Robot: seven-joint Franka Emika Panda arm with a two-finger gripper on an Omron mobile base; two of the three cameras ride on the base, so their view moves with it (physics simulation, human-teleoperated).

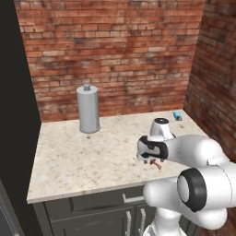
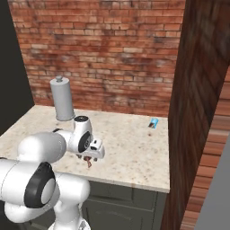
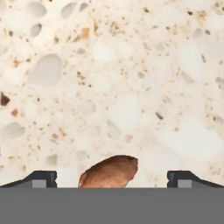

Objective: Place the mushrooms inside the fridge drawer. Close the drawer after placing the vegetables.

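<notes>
Our gripper (image 3: 112, 177) hangs low over the speckled stone counter (image 1: 83, 156) with its jaws spread wide, nothing between them but air and the reddish-brown cap of a mushroom (image 3: 109, 173) sitting midway between the two dark fingertips (image 3: 39, 178). In the left base view the gripper (image 1: 152, 159) sits toward the front right part of the counter, with the mushroom (image 1: 156, 163) peeking out just beneath it, near the front edge above the dark cabinet fronts (image 1: 92, 212). From the right base view we see the same gripper (image 2: 90, 157) and a small reddish bit of the mushroom (image 2: 88, 162) below it, again close to the counter's front edge. In the hand view the cap's long axis runs roughly along the line between the fingertips, tilting up slightly toward the right; we cannot tell where the stem points. Open counter lies to the left and behind the hand. A tall grey canister (image 1: 88, 109) stands upright well apart, near the brick back wall (image 1: 110, 50), and a small blue object (image 1: 177, 115) lies at the far right corner by the brick side wall (image 2: 197, 112). The base views show these edges and walls; the hand view gives us the cap's shape.
</notes>
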